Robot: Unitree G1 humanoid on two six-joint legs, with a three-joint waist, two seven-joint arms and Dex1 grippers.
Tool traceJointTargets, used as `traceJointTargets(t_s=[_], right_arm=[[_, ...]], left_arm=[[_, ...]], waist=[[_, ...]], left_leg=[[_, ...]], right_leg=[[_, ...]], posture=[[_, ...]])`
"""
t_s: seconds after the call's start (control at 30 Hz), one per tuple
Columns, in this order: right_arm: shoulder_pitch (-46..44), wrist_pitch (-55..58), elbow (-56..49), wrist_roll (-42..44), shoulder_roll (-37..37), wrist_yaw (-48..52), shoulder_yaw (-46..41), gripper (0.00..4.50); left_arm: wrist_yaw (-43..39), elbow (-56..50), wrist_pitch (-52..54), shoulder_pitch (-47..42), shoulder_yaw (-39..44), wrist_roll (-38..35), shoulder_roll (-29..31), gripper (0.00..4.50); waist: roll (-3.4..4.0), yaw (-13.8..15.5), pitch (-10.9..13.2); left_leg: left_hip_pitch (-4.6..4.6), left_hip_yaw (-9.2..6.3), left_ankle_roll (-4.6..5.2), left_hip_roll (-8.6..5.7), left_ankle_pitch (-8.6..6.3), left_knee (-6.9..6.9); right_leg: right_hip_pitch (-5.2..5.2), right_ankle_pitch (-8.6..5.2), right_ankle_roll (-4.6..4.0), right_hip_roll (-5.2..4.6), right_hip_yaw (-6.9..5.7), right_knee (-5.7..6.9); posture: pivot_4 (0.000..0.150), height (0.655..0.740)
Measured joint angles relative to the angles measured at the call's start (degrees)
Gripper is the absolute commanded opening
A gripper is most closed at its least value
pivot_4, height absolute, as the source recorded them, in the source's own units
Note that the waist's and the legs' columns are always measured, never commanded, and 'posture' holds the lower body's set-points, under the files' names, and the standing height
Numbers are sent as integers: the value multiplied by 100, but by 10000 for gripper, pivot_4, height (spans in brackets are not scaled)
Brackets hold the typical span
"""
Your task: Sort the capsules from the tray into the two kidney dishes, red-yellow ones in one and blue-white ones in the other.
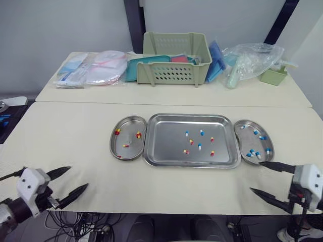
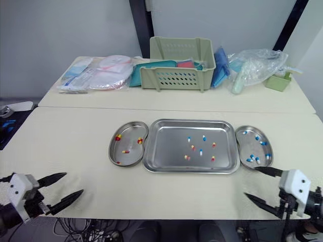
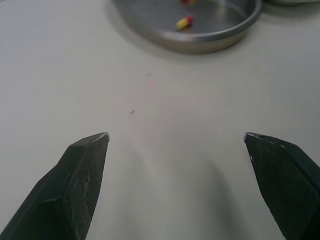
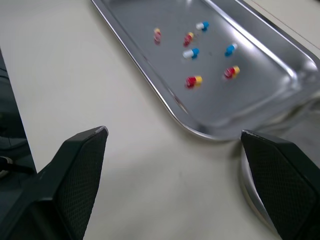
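Note:
A steel tray (image 1: 166, 143) lies mid-table and holds several loose capsules, red-yellow ones (image 1: 186, 152) and blue-white ones (image 1: 201, 132). Touching its left side, a kidney dish (image 1: 128, 126) holds several red-yellow capsules (image 3: 184, 22). On the tray's right side, a second kidney dish (image 1: 250, 142) holds several blue-white capsules (image 1: 262, 137). My left gripper (image 1: 78, 177) is open near the table's front left edge, well short of the left dish (image 3: 200, 42). My right gripper (image 1: 256, 176) is open just in front of the right dish, facing the tray's corner (image 4: 165, 97). Both are empty.
On the back table stand a green slotted basket (image 1: 174, 63), flat plastic packets (image 1: 96, 70) to its left, and a clear bag (image 1: 250, 60) and a small green box (image 1: 273, 75) to its right. The table's front edge runs on my side of both grippers' fingertips.

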Motion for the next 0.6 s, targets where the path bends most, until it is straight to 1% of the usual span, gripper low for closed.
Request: traceJointTargets(t_s=[0.1, 0.2, 0.33, 0.37, 0.43, 0.5, 0.6], right_arm=[[-18, 81, -128, 6, 10, -132, 182, 44697], [-50, 125, -269, 3, 108, -269, 474, 44697], [-47, 317, -472, 3, 150, -504, 697, 44697], [-61, 401, -526, 3, 152, -569, 772, 44697], [-73, 486, -658, 17, 162, -662, 816, 44697], [-55, 563, -701, 25, 164, -736, 843, 44697], [-24, 707, -765, 54, 180, -864, 894, 45000]], left_arm=[[-49, -534, 393, -211, -266, -189, 133, 45000], [-52, -1083, 756, -849, -816, -222, 357, 45000], [120, -1368, 1529, -2419, -1946, -147, 527, 45000], [138, -1356, 1762, -3036, -2377, -57, 526, 45000], [94, -1293, 1945, -3677, -2852, 6, 454, 45000], [52, -1175, 1964, -4091, -3168, 70, 282, 45000], [-224, -468, 1826, -4991, -3971, 418, -171, 38942]], waist=[[-1, 16, 0], [-1, 30, 0], [4, 18, 0], [3, 19, 1], [5, 1, 1], [6, -37, 1], [6, -13, 2]], left_leg=[[0, -5, 0, 0, 0, 0], [0, -7, 0, -1, 0, 5], [1, -10, 0, -3, 1, 7], [-3, -12, 0, -3, 1, 9], [-3, -6, 0, -4, 1, 9], [-3, -3, 0, -3, 1, 8], [-3, -7, 0, -4, 2, 15]], right_leg=[[0, 0, 0, 1, -4, 0], [2, 0, 0, 1, -6, 3], [2, 0, 1, 4, -7, 7], [0, 0, 1, 5, -10, 7], [-1, 1, 1, 4, -4, 6], [-3, 0, 1, 5, -2, 5], [-2, 0, 1, 6, -7, 10]], posture=[[1500, 7400], [1500, 7400], [1500, 7400], [1500, 7400], [1500, 7400], [1500, 7400], [1500, 7400]])
